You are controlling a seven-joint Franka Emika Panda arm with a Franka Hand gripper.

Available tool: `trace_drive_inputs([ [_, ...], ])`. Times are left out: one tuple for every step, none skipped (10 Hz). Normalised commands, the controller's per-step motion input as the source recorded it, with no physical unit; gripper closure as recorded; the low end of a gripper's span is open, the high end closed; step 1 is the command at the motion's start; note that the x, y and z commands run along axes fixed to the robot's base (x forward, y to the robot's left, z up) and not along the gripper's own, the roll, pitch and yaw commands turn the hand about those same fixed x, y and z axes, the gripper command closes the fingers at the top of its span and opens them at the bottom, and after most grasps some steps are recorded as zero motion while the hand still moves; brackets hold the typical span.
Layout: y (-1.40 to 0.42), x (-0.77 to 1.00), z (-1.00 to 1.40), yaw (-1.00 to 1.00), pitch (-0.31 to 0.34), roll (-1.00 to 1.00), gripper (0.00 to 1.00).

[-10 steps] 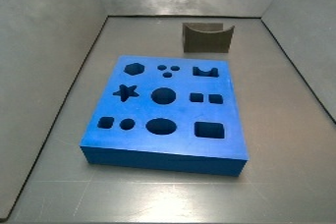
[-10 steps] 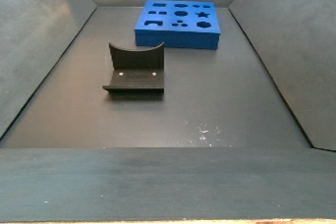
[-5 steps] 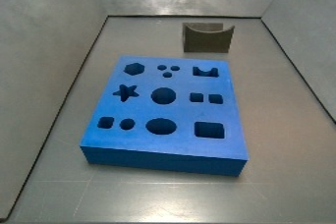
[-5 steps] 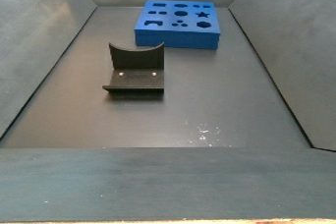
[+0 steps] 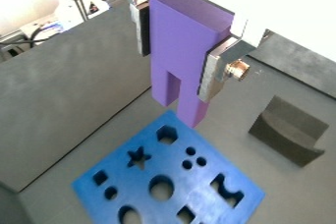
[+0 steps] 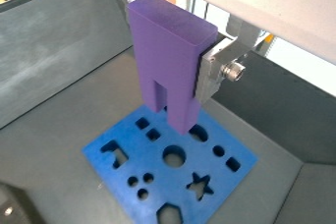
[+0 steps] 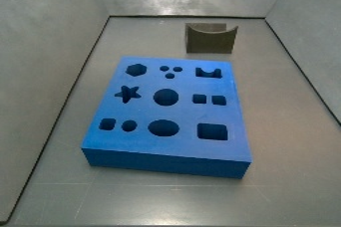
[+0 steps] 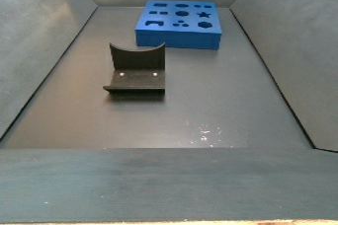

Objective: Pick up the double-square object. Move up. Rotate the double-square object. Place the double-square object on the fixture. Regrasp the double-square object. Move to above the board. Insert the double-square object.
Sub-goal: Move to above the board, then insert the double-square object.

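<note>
In both wrist views my gripper (image 5: 180, 56) (image 6: 172, 69) is shut on the double-square object (image 5: 186, 41) (image 6: 165, 51). It is a light-purple block that hangs upright with its two square prongs pointing down. A silver finger (image 5: 217, 71) presses on each of its sides. It hovers well above the blue board (image 5: 122, 174) (image 6: 118, 184), not touching it. Both side views show the board (image 7: 186, 116) (image 8: 185, 39) with its dark cut-outs, and the dark fixture (image 7: 209, 39) (image 8: 134, 71) (image 5: 292, 130) standing bare. Neither side view shows the gripper or the block.
Grey walls enclose the floor (image 7: 286, 171) (image 8: 199, 111) on all sides. The board lies near one end of the bin and the fixture stands apart from it on the floor.
A purple tip that showed at the top edge of a side view one second ago is gone from that view. The board and fixture have not moved.
</note>
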Motion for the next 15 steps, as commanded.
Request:
trace_drive_inputs([
  [-0.17,0.10,0.06,0.01,0.100,0.05,1.00],
  [0.00,0.00,0.00,0.00,-0.043,0.00,1.00],
  [0.00,0.03,-0.02,0.00,0.000,0.00,1.00],
  [0.00,0.00,-0.11,0.00,0.000,0.09,1.00],
  [-0.03,0.11,-0.29,0.00,-0.029,0.11,1.00],
  [-0.02,0.31,-0.35,0.00,-0.069,0.09,1.00],
  [-0.04,0.31,-0.41,0.00,-0.140,0.08,1.00],
  [-0.04,0.33,-0.38,0.00,-0.151,0.06,1.00],
  [-0.04,0.34,-0.39,0.00,-0.091,0.13,1.00],
  [-0.03,0.38,-0.37,0.00,-0.051,0.13,1.00],
  [-0.05,0.37,-0.41,0.00,-0.066,0.13,1.00],
  [-0.06,0.35,-0.41,0.00,-0.066,0.14,1.00],
  [-0.09,0.29,-0.42,0.03,-0.086,0.11,1.00],
  [-0.08,0.29,-0.42,0.02,-0.094,0.09,1.00],
  [-0.10,0.29,-0.39,0.03,-0.094,0.11,1.00],
])
